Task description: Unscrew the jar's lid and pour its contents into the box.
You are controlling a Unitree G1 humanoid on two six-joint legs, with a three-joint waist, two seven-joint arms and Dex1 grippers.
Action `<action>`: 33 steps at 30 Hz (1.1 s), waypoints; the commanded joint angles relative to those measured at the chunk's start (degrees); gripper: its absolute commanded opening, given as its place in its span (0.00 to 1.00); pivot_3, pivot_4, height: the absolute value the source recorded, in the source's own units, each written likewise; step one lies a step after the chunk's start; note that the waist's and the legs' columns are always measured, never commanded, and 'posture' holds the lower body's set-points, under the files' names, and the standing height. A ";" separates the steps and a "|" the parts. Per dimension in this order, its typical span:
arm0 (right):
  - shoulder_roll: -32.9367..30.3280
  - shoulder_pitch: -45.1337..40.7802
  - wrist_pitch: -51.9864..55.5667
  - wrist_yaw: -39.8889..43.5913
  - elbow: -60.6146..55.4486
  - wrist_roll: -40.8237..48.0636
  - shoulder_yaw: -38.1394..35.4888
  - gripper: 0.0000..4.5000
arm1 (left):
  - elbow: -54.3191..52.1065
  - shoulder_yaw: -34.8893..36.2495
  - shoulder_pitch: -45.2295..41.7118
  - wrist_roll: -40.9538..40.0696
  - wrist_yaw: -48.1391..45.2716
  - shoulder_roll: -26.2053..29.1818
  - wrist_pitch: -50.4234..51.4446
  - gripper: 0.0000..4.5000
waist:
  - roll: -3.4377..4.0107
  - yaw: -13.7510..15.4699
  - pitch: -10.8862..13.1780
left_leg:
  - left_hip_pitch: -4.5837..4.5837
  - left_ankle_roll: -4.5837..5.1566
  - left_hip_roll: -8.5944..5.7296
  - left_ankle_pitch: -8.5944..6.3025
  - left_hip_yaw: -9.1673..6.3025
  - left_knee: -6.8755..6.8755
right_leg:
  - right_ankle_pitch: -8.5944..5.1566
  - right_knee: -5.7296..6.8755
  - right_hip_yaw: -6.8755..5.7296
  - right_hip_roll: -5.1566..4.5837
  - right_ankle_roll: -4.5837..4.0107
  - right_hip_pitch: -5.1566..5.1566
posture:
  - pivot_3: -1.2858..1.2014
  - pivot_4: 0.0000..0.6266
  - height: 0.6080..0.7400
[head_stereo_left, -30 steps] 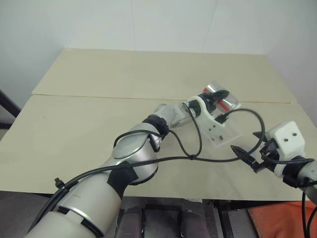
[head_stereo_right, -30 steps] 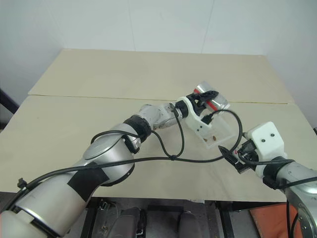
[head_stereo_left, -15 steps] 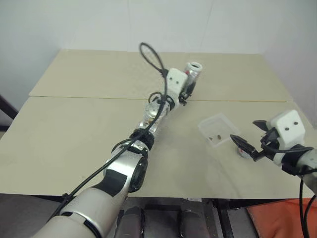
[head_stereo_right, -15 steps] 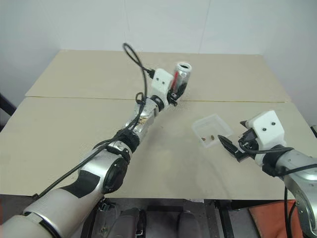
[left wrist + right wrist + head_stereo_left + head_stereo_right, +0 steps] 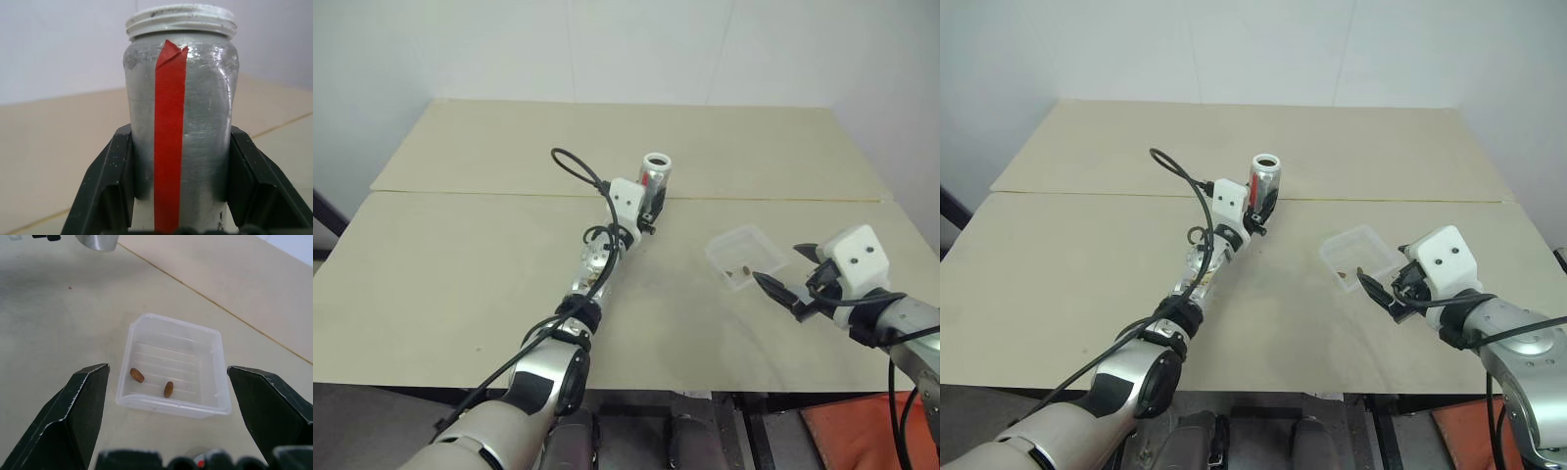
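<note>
My left gripper (image 5: 651, 201) is shut on the jar (image 5: 655, 174), a silver cylinder with a red stripe (image 5: 168, 147). It holds the jar upright above the table's middle, with the open threaded mouth facing up. In the left wrist view the black fingers (image 5: 110, 181) press on both sides of the jar (image 5: 205, 98). To the right lies the clear box (image 5: 745, 257) with two brown bits of contents (image 5: 137, 375) inside. My right gripper (image 5: 786, 266) stands open just right of the box, its fingers pointing at it. The lid is partly in view at the bottom edge of the right wrist view.
The pale wooden table (image 5: 460, 255) has a seam (image 5: 489, 193) running across it behind the jar. A black cable (image 5: 578, 171) loops up from my left forearm. A white wall stands behind the table's far edge.
My left arm swung left, away from over the box, and rolled the jar from tipped to upright, then sank a little. Two brown bits now lie in the box. The right gripper stayed open.
</note>
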 commanded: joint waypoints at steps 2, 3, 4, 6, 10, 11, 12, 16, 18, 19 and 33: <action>0.09 -0.65 -0.50 -0.84 -1.80 -0.26 -0.52 0.99 | -1.91 -1.74 5.16 0.11 0.55 -3.97 -2.50 0.48 | 0.00 -0.11 0.00 | 0.05 0.00 0.00 0.00 0.00 -0.01 | 0.00 0.00 0.01 0.00 0.00 0.03 | 0.52 0.24 1.00; 0.02 -0.75 -0.53 -0.87 -1.67 -0.31 -0.41 0.99 | -1.84 -2.09 5.66 0.25 0.64 -3.90 -2.75 0.48 | 0.00 -0.17 0.00 | 0.07 0.00 0.01 0.00 -0.01 -0.02 | 0.00 0.00 0.02 0.00 0.00 0.04 | 0.52 0.24 1.00; -0.06 -0.81 -0.57 -0.86 -1.56 -0.36 -0.31 0.99 | -1.72 -2.45 6.28 0.44 0.70 -3.79 -2.83 0.48 | 0.00 -0.16 0.00 | 0.06 0.00 0.01 0.00 -0.02 -0.02 | 0.00 0.01 0.02 0.00 0.00 0.02 | 0.52 0.24 1.00; -0.24 -0.81 -0.63 -0.67 -1.52 -0.30 -0.24 0.99 | -1.37 -3.41 7.41 1.38 1.08 -3.24 -3.74 0.48 | 0.00 -0.10 0.00 | 0.05 0.00 0.00 0.00 -0.04 -0.02 | 0.00 0.02 0.02 0.00 0.00 0.02 | 0.52 0.24 1.00; -0.64 -0.85 -0.93 -0.39 -1.37 -0.55 -0.03 0.99 | -0.87 -3.85 8.56 1.38 1.15 -2.71 -4.22 0.48 | 0.00 -0.22 0.00 | 0.07 0.00 0.00 0.00 -0.05 -0.02 | 0.00 0.00 0.02 0.00 0.00 0.05 | 0.52 0.24 1.00; -0.73 -0.87 -1.01 -0.30 -1.27 -0.60 0.01 0.99 | -0.63 -3.84 8.68 1.29 1.21 -2.67 -4.38 0.48 | 0.01 -0.26 0.00 | 0.08 0.00 0.01 0.00 -0.06 -0.03 | 0.00 0.00 0.03 0.00 0.00 0.04 | 0.52 0.24 1.00; -0.77 -0.88 -1.05 -0.24 -1.21 -0.65 0.03 0.99 | -0.48 -3.81 8.77 1.13 1.22 -2.67 -4.49 0.48 | 0.01 -0.27 -0.01 | 0.09 0.00 0.01 0.00 -0.07 -0.04 | 0.00 0.00 0.03 0.00 0.00 0.05 | 0.52 0.24 1.00; -1.03 -1.12 -1.34 0.17 -0.94 -0.90 0.13 0.99 | 0.26 -3.29 9.72 0.32 1.32 -2.84 -3.82 0.48 | 0.01 -0.28 -0.01 | 0.14 0.00 0.01 0.00 -0.08 -0.03 | 0.02 0.02 0.03 0.00 -0.01 0.10 | 0.52 0.24 1.00; -1.03 -1.27 -1.29 0.26 -0.90 -0.90 0.11 0.99 | 0.25 -3.23 10.04 0.10 1.18 -2.84 -3.56 0.48 | 0.02 -0.31 -0.02 | 0.18 0.00 0.01 0.00 -0.11 -0.03 | 0.02 0.02 0.04 0.00 0.00 0.12 | 0.52 0.24 1.00; -1.08 -1.26 -1.36 0.36 -0.84 -1.02 0.16 0.99 | 0.01 -3.19 10.26 -0.31 0.48 -2.82 -3.36 0.48 | 0.03 -0.31 -0.03 | 0.19 0.00 0.01 0.00 -0.11 -0.03 | 0.02 0.02 0.04 0.00 0.00 0.12 | 0.52 0.24 1.00; -0.87 -0.81 -3.68 1.02 0.56 -3.02 1.20 1.00 | -14.17 -5.08 18.31 -1.36 -0.85 -3.33 0.27 0.99 | 0.20 -0.34 -0.16 | 0.23 0.02 0.02 -0.01 -0.13 -0.09 | 0.02 -0.04 0.10 0.00 0.00 0.14 | 0.52 0.24 1.00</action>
